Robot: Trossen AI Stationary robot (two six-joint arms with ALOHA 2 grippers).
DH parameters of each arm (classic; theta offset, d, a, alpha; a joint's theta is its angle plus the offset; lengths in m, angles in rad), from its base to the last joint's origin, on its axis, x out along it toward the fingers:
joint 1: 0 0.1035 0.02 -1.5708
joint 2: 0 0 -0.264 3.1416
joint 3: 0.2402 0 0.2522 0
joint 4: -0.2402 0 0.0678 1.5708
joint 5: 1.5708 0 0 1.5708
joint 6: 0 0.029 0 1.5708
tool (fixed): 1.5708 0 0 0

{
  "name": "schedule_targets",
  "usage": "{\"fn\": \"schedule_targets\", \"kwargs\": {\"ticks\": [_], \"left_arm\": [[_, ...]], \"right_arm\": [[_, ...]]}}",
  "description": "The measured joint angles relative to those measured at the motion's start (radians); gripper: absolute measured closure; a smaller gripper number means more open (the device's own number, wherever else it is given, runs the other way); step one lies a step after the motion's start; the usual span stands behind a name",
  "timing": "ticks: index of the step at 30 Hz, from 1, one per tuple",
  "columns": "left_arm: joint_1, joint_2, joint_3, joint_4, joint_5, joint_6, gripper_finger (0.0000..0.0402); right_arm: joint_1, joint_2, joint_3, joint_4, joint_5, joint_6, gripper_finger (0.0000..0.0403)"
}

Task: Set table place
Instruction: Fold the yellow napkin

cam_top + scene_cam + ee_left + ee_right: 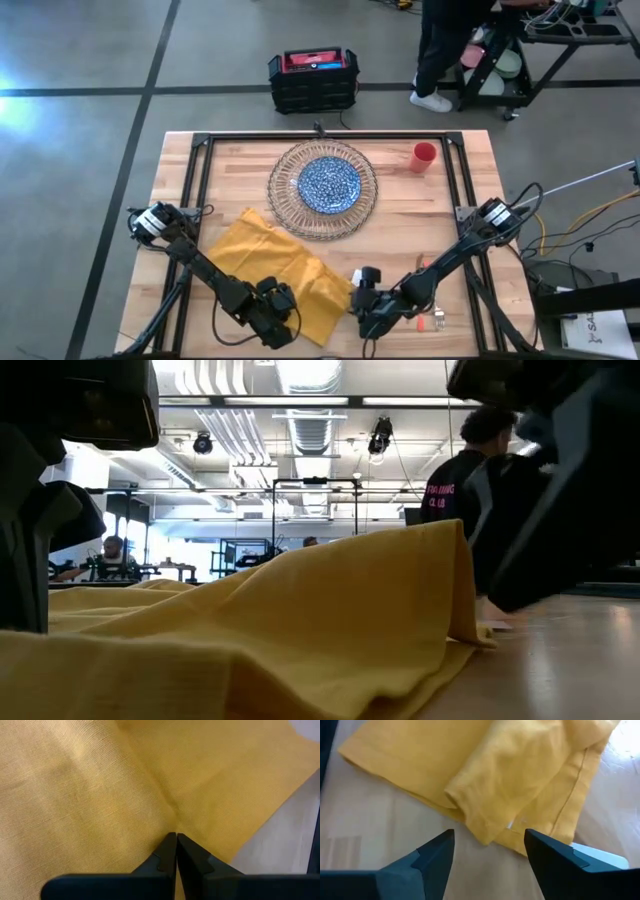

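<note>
A yellow cloth napkin (270, 262) lies rumpled on the near left part of the wooden table (420, 200). My left gripper (176, 836) is down on the napkin's near part, shut on the cloth. My right gripper (490, 845) stands open just off the napkin's right edge, with a folded-over corner (485, 827) ahead of its fingers and not touching them. A clear ribbed glass charger (285, 205) holding a blue-patterned plate (328, 184) sits at the far middle. A small red cup (424, 156) stands to the charger's right. My left gripper pinches a small ridge of the napkin (172, 815) between its two shut fingertips, coming from above. Creases run out from the pinched spot. The cloth around it lies on the table; how many layers are caught I cannot tell.
Orange-handled cutlery (436, 320) lies near the front right, beside my right arm. Black frame rails (200, 170) run along the table's sides. A black crate (313, 80) stands on the floor beyond the far edge, and a person (445, 50) stands at the back right.
</note>
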Motion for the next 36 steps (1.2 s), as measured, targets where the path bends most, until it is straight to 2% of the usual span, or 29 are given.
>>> {"fn": "schedule_targets", "kwargs": {"ticks": [12,18,22,25,27,29,32,34,36], "left_arm": [[0.000,-0.002,0.000,0.004,-0.019,0.001,0.0402],[0.003,-0.002,0.001,0.050,-0.164,0.020,0.0402],[0.007,-0.004,-0.004,0.126,-0.235,0.120,0.0402],[0.007,-0.003,-0.006,0.195,-0.392,0.173,0.0402],[0.007,-0.006,-0.002,0.223,-0.472,0.229,0.0402],[0.011,-0.008,-0.003,0.237,-0.546,0.306,0.0402],[0.018,-0.017,0.019,0.292,-0.683,0.453,0.0402],[0.027,-0.025,0.039,0.321,-0.783,0.583,0.0402],[0.046,-0.025,0.047,0.323,-0.837,0.728,0.0402]], "right_arm": [[-0.013,0.007,0.007,0.060,-0.004,-0.026,0.0242],[-0.046,0.026,0.019,0.106,-0.001,-0.026,0.0267],[-0.051,0.026,0.037,0.110,0.004,-0.026,0.0282],[-0.053,0.026,0.055,0.091,-0.036,-0.068,0.0290],[-0.062,0.025,0.087,0.071,-0.150,-0.080,0.0295],[-0.079,0.021,0.141,0.009,-0.352,-0.053,0.0300],[-0.113,0.021,0.255,-0.067,-0.634,0.109,0.0307],[-0.133,0.018,0.340,-0.115,-0.763,0.225,0.0313],[-0.142,0.018,0.432,-0.207,-0.862,0.240,0.0320]]}}
